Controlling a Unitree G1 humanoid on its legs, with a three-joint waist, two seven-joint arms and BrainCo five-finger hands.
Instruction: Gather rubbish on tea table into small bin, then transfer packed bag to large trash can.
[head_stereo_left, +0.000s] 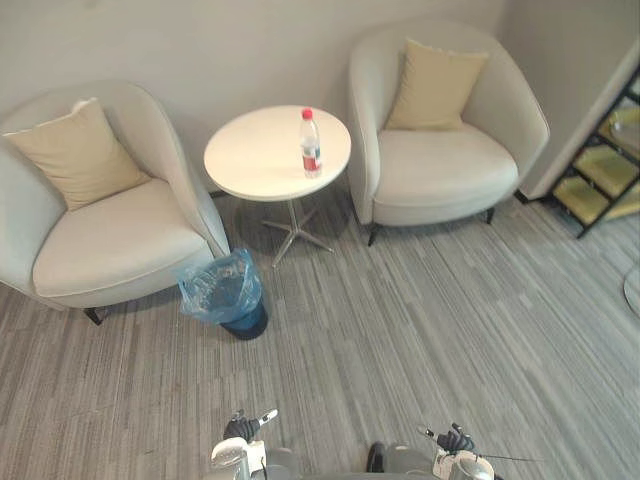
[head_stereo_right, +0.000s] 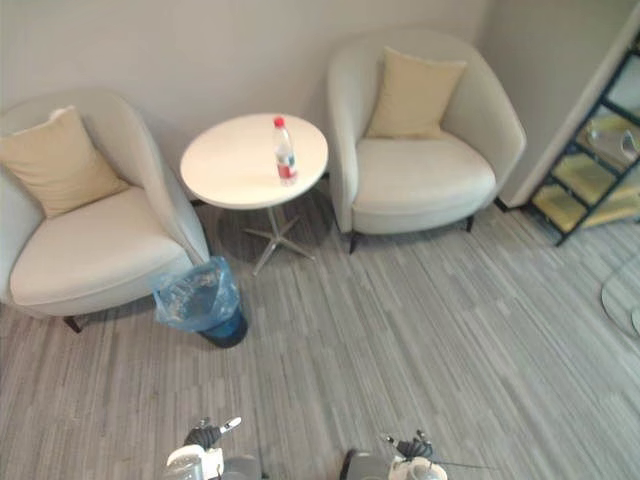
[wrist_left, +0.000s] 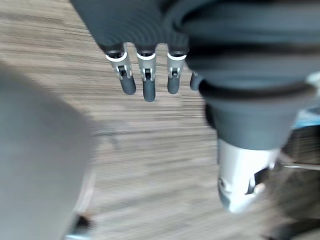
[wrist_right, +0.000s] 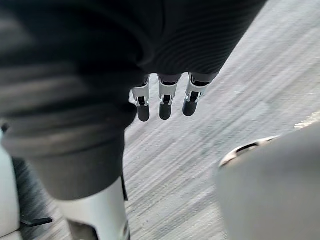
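Observation:
A clear plastic bottle (head_stereo_left: 311, 144) with a red cap and red label stands upright on the round white tea table (head_stereo_left: 260, 160), near its right rim. On the floor in front of the table sits a small dark bin (head_stereo_left: 226, 293) lined with a blue plastic bag. My left hand (head_stereo_left: 241, 428) and right hand (head_stereo_left: 455, 439) hang low at the near edge of the head views, far from the table. In the wrist views the left hand's fingers (wrist_left: 148, 80) and the right hand's fingers (wrist_right: 164, 100) point straight down over the floor, holding nothing.
Two cream armchairs flank the table, one at the left (head_stereo_left: 95, 210) and one at the right (head_stereo_left: 445, 130), each with a tan cushion. A black shelf unit (head_stereo_left: 608, 160) stands at the far right. Grey striped carpet lies between me and the table.

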